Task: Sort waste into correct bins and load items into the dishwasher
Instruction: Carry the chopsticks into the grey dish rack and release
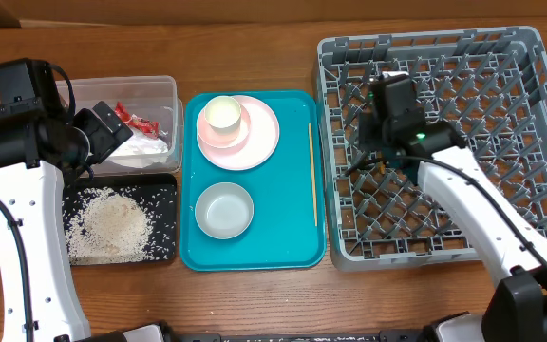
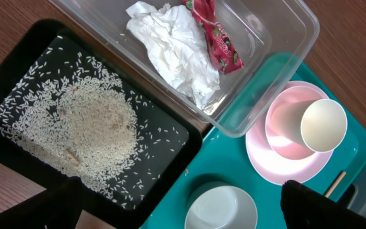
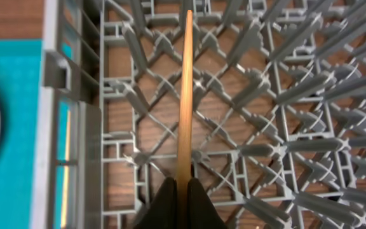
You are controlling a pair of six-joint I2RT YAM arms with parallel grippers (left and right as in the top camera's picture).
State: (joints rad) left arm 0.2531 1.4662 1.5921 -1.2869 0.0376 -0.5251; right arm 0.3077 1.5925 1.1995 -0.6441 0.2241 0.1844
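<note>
My right gripper (image 3: 182, 191) is shut on a thin wooden chopstick (image 3: 185, 89) and holds it over the floor of the grey dish rack (image 1: 530, 57), near its left wall. A second chopstick (image 1: 311, 176) lies along the right side of the teal tray. My left gripper (image 2: 182, 186) hangs open and empty above the corner where the black tray (image 2: 18, 70) and the teal tray meet. The clear tub (image 2: 278, 70) holds the crumpled napkin (image 2: 173, 51) and the red wrapper (image 2: 218, 38). Rice scraps (image 2: 88, 127) lie in the black tray.
The teal tray (image 1: 297, 252) carries a pink plate (image 1: 259, 142) with a white cup (image 1: 223, 114) standing on it, and a grey-green bowl (image 1: 224, 211) in front. Upright pegs fill the rack. Bare wooden table runs along the front edge.
</note>
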